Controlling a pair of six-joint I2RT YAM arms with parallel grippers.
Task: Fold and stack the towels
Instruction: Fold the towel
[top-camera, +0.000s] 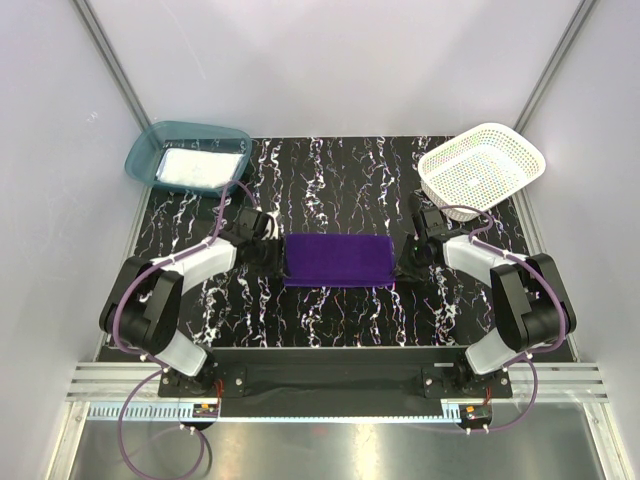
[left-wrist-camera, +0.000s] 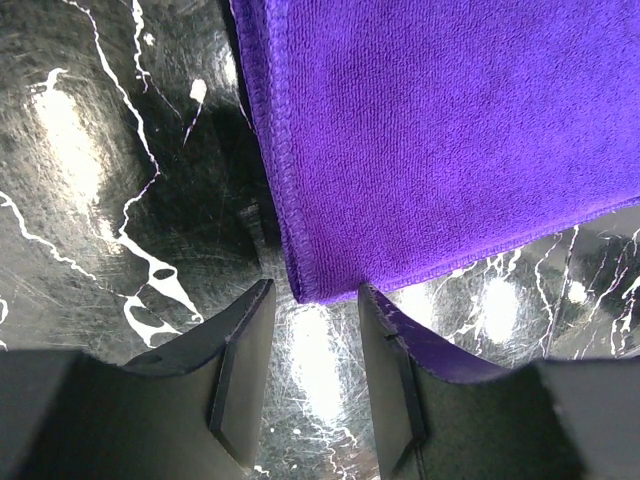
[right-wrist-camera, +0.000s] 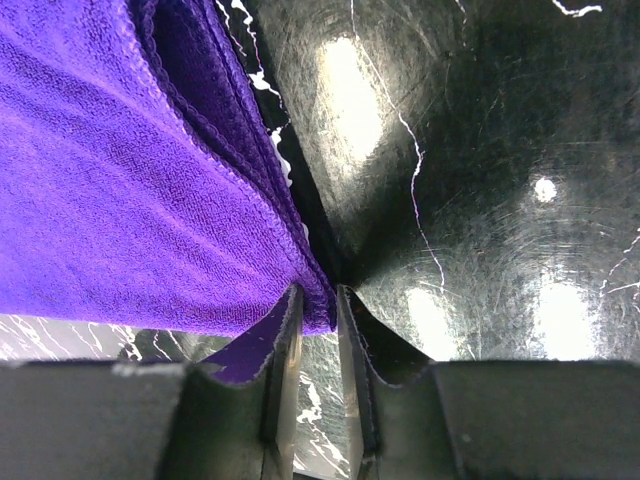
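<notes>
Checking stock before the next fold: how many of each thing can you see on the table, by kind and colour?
Purple towel: 1
White towel: 1, lying in the bin
Teal bin: 1
White mesh basket: 1
Total: 4

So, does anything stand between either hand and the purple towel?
Nothing visible does. The purple towel lies flat on the table, one corner right at the left hand fingertips and another at the right hand fingertips.
</notes>
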